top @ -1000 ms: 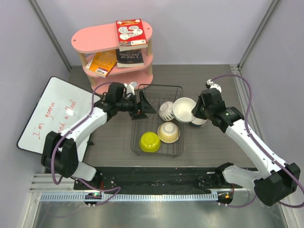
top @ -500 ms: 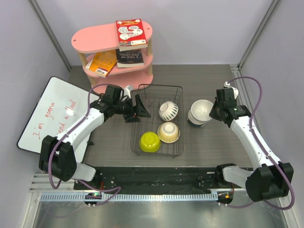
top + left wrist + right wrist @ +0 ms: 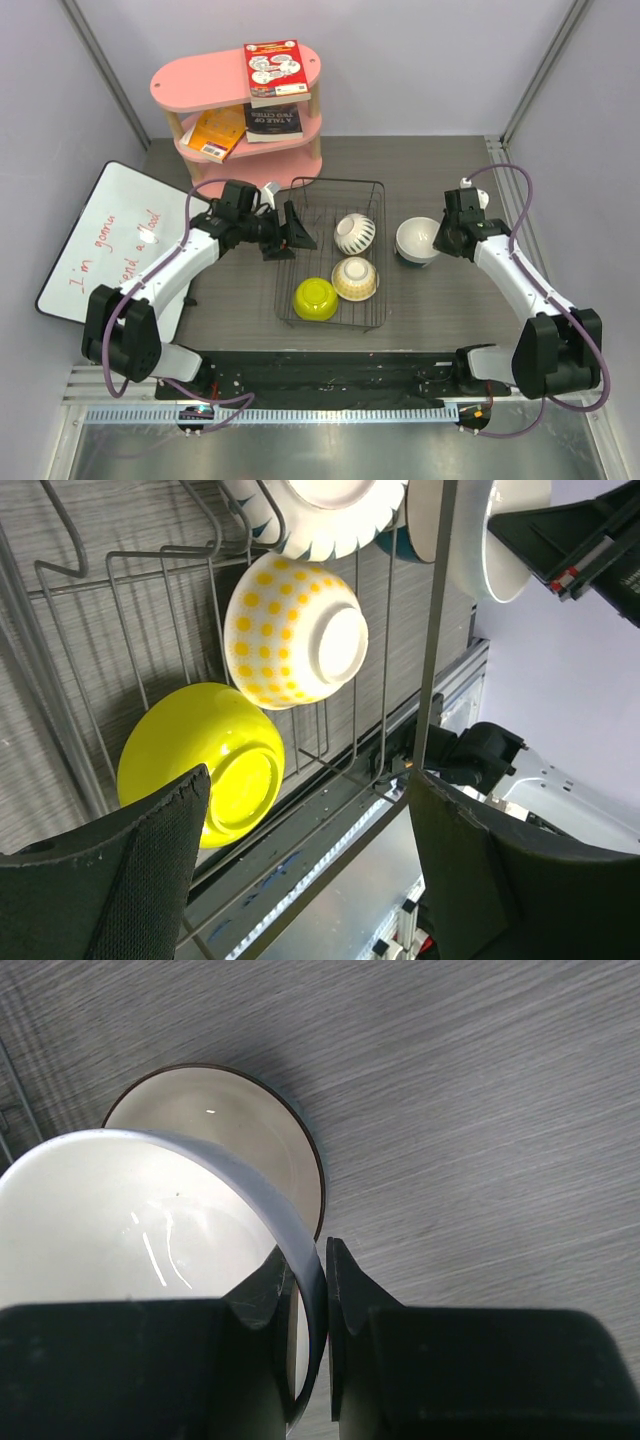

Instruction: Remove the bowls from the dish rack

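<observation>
Bowls numbered three inside the dish rack and two outside it, at the right pincer. That pincer was clamped on the rim of a plain white bowl. In the right wrist view its fingers pinched the bowl's wall, one inside and one outside. Directly beneath the pincer and its load sat a teal bowl, upright on the dark wood-grain table. Its dark rim and pale inside showed past the white one. Whether the held bowl touched the one under it could not be told. Both lay just off the side of the rack nearest the right pincer.

The left pincer hung over the rack's left part with its jaws wide apart and nothing between them. Its fingers filled the lower corners of the left wrist view. Closest ahead of them lay the yellow-green bowl, its foot turned toward the pincer. Just beyond that was a cream bowl with yellow dots, foot also facing the pincer. Farther out was a ribbed white bowl, cut off by the edge of the view. All three rested among the rack's wires, well apart from the left fingers. Past the rack's far wall from this pincer, the white bowl and the right pincer gripping it showed. Behind the left pincer stood a pink shelf with books, and to its outer side lay a whiteboard.
</observation>
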{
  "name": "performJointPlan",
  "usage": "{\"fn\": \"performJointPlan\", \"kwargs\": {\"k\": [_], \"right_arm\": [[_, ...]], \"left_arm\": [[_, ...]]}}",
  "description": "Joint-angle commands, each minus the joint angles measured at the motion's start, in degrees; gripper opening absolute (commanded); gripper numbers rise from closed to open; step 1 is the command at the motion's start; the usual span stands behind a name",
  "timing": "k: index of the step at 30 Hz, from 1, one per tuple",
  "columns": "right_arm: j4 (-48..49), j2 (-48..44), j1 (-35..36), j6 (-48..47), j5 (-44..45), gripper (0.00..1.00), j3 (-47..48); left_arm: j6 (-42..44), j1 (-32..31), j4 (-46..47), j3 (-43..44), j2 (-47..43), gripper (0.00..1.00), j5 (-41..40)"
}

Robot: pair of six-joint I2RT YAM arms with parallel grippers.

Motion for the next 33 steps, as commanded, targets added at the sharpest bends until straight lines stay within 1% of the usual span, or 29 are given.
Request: {"fn": "performJointPlan", "kwargs": {"k": [1,5,9,11,12,14,15,16,19,23,28,31,32,33], "right_arm": [[6.0,1.3,0.1,-0.4,-0.9,0.02,0.9],[7.2,3.0,0.1,-0.7,-1.4,0.03,0.6],[7.7,5.4,0.1,-0.9,-1.3,0.04,1.3],[7.7,6.3,0.0,-1.0,-1.5,0.1,1.6],[7.8,6.6,0.1,-1.3,-2.7,0.16,1.8],[7.7,6.5,0.1,-1.2,-2.9,0.24,1.6],[7.9,6.1,0.1,-1.2,-2.9,0.35,1.1],[7.9,5.8,0.1,-1.0,-2.7,0.36,0.8],[7.7,4.0,0.1,-0.7,-2.7,0.47,-0.3],[7.6,1.9,0.1,-1.2,-2.5,0.55,-0.7],[6.2,0.6,0.1,-1.5,-2.2,0.55,-1.0],[6.1,0.9,0.1,-1.4,-2.2,0.48,-1.6],[6.2,1.3,0.1,-1.3,-2.1,0.43,-1.7],[6.2,1.6,0.1,-1.3,-2.1,0.43,-1.6]], "left_arm": [[-1.4,0.2,3.1,-0.8,0.0,0.79,2.8],[-1.4,0.2,3.9,-1.7,-0.3,0.79,2.6],[-0.2,0.3,2.1,-1.0,0.3,0.78,2.8],[0.1,0.3,1.7,-0.8,0.0,0.78,2.4],[0.1,0.2,1.5,-0.8,-0.3,0.78,2.1],[-0.5,0.3,1.8,-1.3,-1.0,0.78,1.3],[-0.9,0.4,2.9,-1.5,-1.2,0.78,1.3],[-1.4,0.3,3.5,-1.9,-1.3,0.78,1.6],[-2.6,0.4,5.7,-2.5,-0.8,0.78,2.6],[-2.8,0.3,5.9,-2.0,0.3,0.78,2.8],[-3.0,0.4,5.9,-2.1,0.0,0.78,2.5],[-3.0,0.3,5.8,-2.2,-0.1,0.78,2.6],[-3.0,0.3,5.9,-2.2,-0.1,0.78,2.7],[-3.1,0.3,5.9,-2.2,-0.2,0.77,2.7]]}}
